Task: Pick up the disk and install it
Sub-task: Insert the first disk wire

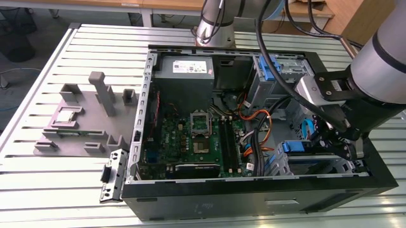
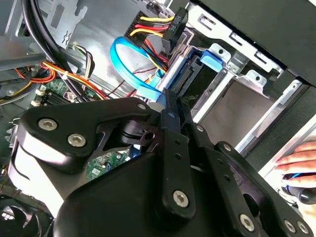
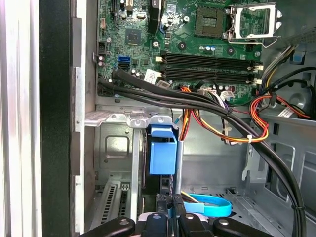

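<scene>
Status: I'm reaching into the open case [image 1: 254, 199] on the slatted table [image 1: 51, 190], at the corner on the exterior view's right, over the drive cage [image 3: 116, 118].

Gripper [image 3: 173, 200]: fingers [image 3: 164, 212] drawn together, with a thin slit between them in the first wrist view. Something thin is most likely clamped in it. The tips sit just beside the end of the disk [image 3: 163, 155], and I can't tell whether they touch it.

The disk stands on edge in the cage slot, with its blue carrier end facing me. In the exterior view the disk [image 1: 295, 146] shows as a blue block in the cage, just beside the gripper [image 1: 339, 145]. In the second wrist view the disk's [image 2: 212, 57] blue tab lies past the gripper [image 2: 168, 96], against the cage's metal frame.

A blue flat cable [image 3: 210, 205] loops on the case floor near my fingertips. The black and orange-yellow wire bundle [image 3: 217, 121] crosses between the cage and the board [image 3: 197, 44].

A person's hand [image 2: 301, 159] rests outside the case edge in the second wrist view.

The PSU [image 1: 184, 71] is at the far end of the case. A grey fixture [image 1: 82, 123] sits on the table at the exterior view's left, well apart from me.
</scene>
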Robot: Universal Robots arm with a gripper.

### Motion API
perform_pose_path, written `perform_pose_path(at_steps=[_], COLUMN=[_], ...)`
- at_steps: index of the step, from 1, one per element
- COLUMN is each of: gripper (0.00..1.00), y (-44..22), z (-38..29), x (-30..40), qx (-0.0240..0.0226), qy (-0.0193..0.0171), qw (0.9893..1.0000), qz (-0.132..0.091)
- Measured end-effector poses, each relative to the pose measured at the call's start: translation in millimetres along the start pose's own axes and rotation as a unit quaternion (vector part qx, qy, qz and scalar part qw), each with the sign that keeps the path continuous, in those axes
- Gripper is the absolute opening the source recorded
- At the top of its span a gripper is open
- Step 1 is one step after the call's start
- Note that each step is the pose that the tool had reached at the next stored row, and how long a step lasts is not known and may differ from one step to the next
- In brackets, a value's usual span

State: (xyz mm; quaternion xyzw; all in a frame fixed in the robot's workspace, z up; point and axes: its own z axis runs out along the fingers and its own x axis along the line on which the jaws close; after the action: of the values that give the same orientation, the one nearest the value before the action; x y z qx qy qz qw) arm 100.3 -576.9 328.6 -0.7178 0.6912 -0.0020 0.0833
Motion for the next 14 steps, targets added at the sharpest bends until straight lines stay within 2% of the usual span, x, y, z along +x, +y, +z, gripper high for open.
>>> perform_pose_path(at_steps=[7,8,9,10,12,14], gripper=[0.17,0.23,0.23,0.29,0.29,0.29], y=[0.1,0.1,0.1,0.1,0.0,-0.5], z=[0.6,0.5,0.5,0.4,-0.3,-4.4], x=[0.0,0.1,0.1,0.0,0.0,-0.5], qx=[0.0,0.0,0.0001,0.0001,0.0,0.0], qy=[-0.0005,-0.0004,-0.0004,-0.0003,0.0,-0.0002], qw=[1.0,1.0,1.0,1.0,1.0,1.0], qz=[0.0,0.0,0.0,0.0,0.0,0.0])
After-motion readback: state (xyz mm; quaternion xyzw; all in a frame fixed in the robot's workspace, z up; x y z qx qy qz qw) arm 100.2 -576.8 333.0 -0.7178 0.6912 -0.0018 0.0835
